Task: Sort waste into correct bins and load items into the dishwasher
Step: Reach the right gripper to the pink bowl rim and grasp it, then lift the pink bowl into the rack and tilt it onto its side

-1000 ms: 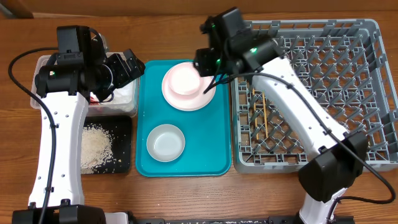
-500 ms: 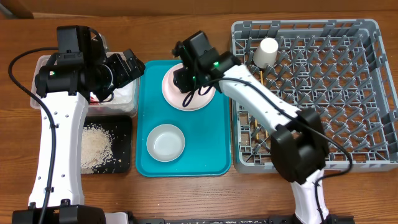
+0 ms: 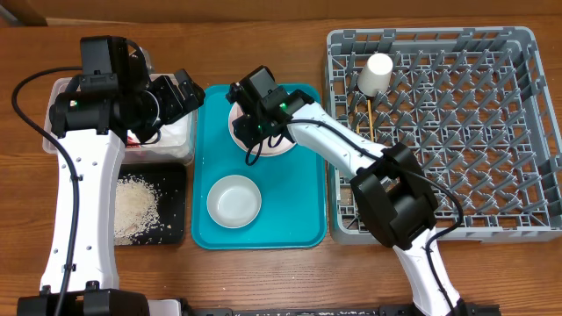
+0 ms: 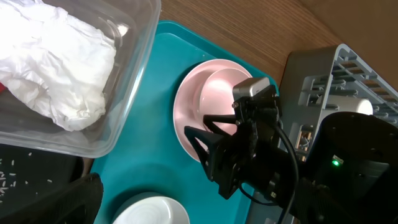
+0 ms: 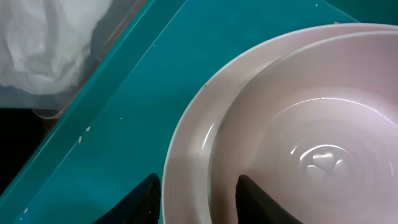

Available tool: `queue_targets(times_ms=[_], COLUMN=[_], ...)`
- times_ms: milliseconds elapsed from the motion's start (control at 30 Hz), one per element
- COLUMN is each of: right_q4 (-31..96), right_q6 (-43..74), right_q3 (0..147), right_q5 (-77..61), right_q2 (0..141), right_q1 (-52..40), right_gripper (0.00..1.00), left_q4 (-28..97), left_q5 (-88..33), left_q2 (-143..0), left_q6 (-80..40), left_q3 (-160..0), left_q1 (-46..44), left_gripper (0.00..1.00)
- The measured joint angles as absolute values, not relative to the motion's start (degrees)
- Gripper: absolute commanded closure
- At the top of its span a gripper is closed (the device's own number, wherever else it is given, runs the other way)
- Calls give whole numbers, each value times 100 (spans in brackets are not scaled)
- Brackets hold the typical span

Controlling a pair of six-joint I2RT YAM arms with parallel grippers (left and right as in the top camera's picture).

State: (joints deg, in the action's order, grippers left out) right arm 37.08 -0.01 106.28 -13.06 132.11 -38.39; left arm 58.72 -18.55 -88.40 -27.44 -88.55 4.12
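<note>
**Right jaws straddle the plate's rim; left arm hangs over the tub**

Over on the left, the left gripper (image 3: 183,92) hangs above the right end of the clear tub (image 3: 180,147). Its jaws are fully open, and I see nothing between them. The crumpled napkin (image 4: 59,62) lies in the tub, below and to the left of those jaws. Toward the front edge of the bench (image 3: 263,276) from them sits the black tray (image 3: 173,206), with the rice (image 3: 134,204) heaped in it.

Further right, the right gripper (image 5: 202,202) is low over the teal tray (image 3: 299,206). Its jaws are partly closed. One finger is just outside the pink plate (image 5: 186,143), and the other is over the inside of the pink bowl (image 5: 311,137) standing on it, so both rims lie between the jaws. I cannot make out whether either finger touches. The grey-white bowl (image 3: 234,200) sits on the same tray, in front of these jaws and apart from them.

Well to the right of the jaws stands the dish rack (image 3: 527,132). The white cup (image 3: 378,73) rests among the pegs in its far left corner, and the chopsticks (image 3: 371,118) are just in front of the cup.
</note>
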Motion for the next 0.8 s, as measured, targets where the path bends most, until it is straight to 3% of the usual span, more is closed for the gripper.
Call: queue_targets(times_ms=[133,400,633,800], right_q4=[3706,3817,3929,3977], right_q6=[-23,-25,-34,-89], right_q3=[10628,10628,10628,10774], right_q5=[-1308,-1264,-1168,-1105], right_q2=[13214,13214,13214,13159], right_q1=[-3839,-3839,-3839,-3826], right_gripper=[74,79,96,96], left_q4=[5872,5872,5872,5872], left_q5=[-1852,-1855,-1852,-1852], left_q2=[-8840,-8840,-8840,-8840], left_q6=[-2744,-2744,-2744,-2744], left_q3=[-8855,-8855,-8855,-8855], left_q1=[412,412,412,412], left_gripper=[0,0,0,0])
